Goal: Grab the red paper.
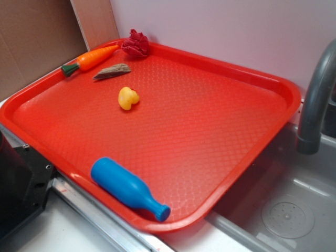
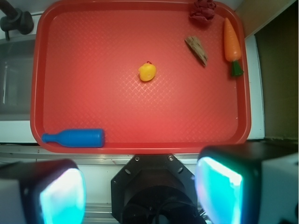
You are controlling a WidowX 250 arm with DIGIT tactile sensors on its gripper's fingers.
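The red paper (image 1: 136,44) is a small dark crimson crumpled wad in the far corner of the red tray (image 1: 210,121). From the wrist camera the red paper (image 2: 202,10) sits at the top right of the tray (image 2: 93,70). My gripper (image 2: 140,191) shows only in the wrist view, held high above the robot's base and well back from the tray's near edge. It is open: the two cyan-lit pads (image 2: 63,198) stand far apart with nothing between them. The exterior view does not show the gripper.
On the tray lie a toy carrot (image 1: 90,59), a brown wood-like piece (image 1: 112,71), a yellow duck (image 1: 127,98) and a blue bottle (image 1: 128,189) along the near rim. A grey sink with a tap (image 1: 315,100) is on the right. The black robot base (image 1: 21,189) is at the left.
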